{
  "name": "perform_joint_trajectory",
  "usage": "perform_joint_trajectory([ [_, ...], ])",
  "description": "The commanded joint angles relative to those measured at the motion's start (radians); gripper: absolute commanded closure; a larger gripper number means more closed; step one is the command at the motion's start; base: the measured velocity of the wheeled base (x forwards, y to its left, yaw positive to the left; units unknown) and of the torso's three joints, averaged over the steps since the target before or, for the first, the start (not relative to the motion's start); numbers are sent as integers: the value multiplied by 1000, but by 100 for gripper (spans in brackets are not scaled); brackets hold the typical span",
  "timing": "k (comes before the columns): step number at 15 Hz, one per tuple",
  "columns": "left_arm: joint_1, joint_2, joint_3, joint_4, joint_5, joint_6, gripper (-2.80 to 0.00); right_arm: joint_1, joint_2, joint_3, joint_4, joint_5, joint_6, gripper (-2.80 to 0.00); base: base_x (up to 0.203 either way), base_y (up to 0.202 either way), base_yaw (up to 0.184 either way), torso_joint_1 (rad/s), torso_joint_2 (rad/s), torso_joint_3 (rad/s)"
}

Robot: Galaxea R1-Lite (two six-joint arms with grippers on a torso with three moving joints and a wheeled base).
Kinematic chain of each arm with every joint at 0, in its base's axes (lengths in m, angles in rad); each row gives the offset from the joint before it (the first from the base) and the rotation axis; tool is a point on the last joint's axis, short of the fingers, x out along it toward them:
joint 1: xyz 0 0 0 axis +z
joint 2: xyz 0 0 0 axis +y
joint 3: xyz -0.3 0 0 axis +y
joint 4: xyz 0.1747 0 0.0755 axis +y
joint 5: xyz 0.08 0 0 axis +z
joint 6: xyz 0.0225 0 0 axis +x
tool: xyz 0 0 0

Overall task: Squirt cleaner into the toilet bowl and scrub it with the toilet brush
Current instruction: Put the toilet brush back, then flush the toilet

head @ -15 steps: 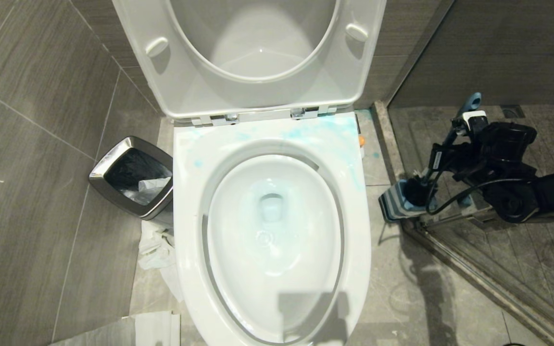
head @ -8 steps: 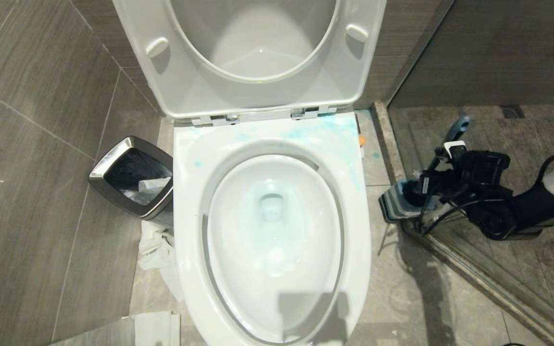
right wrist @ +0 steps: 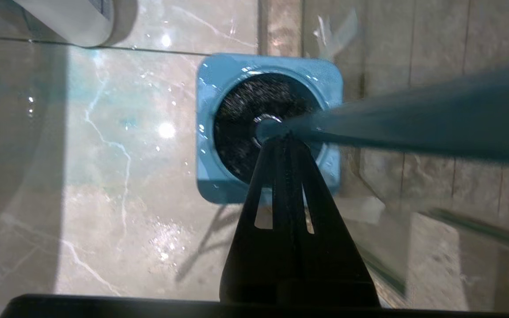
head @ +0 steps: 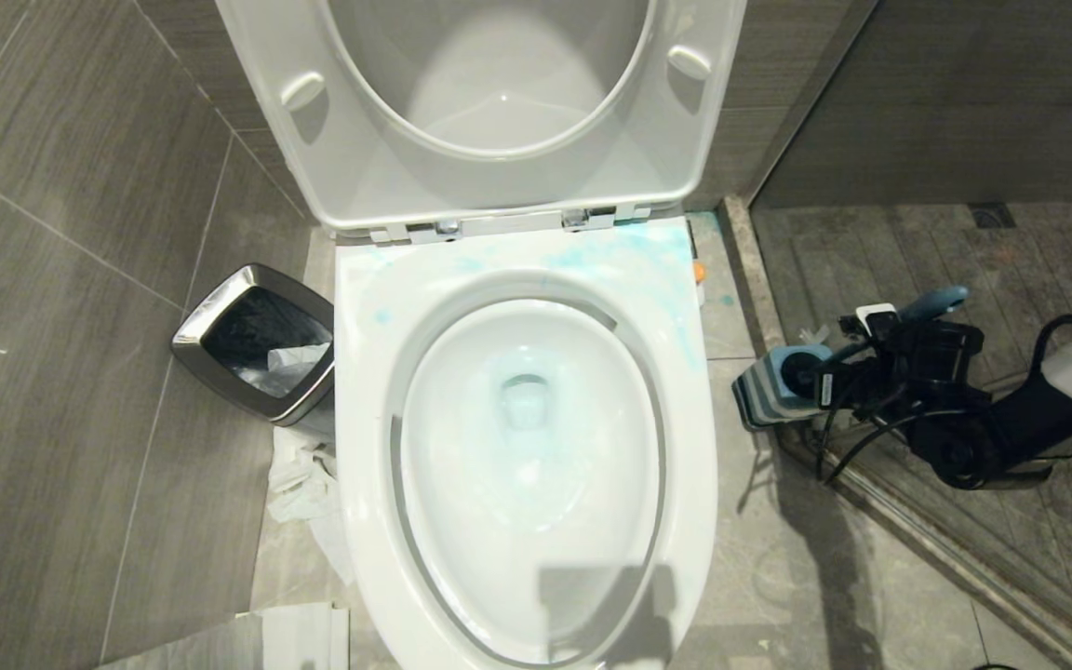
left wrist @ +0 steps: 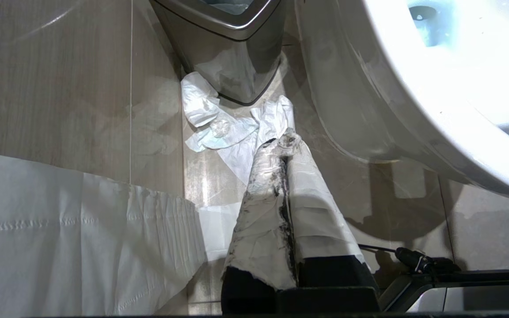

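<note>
A: Right wrist view: brush head sits in the holder point(right wrist: 268, 128), and the toilet brush point(right wrist: 413, 126) handle leans across. I'd back the right gripper point(right wrist: 281, 140) off slowly, so the holder doesn't tip.

B: Fingers?

A: Pressed together, empty, tips just beside the handle base. Left gripper point(left wrist: 286, 145) closed, parked by the toilet bowl point(left wrist: 413, 101).

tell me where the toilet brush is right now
In the head view the toilet brush is right of the toilet bowl, head down in its blue-topped holder by the shower threshold, handle tilted right.
</note>
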Motion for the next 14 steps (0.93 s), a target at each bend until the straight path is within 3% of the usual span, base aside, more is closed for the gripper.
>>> perform_joint_trajectory([
  [1,1,2,0,0,0,0,0,-1,-40,56,-5,1,-12,0,0,0,0,0,0,0],
  [6,1,2,0,0,0,0,0,0,-259,333,-4,67,-57,0,0,0,0,0,0,0],
  [12,1,2,0,0,0,0,0,6,-719,569,-3,265,-46,0,0,0,0,0,0,0],
  [14,1,2,0,0,0,0,0,8,-896,624,-2,298,-28,0,0,0,0,0,0,0],
])
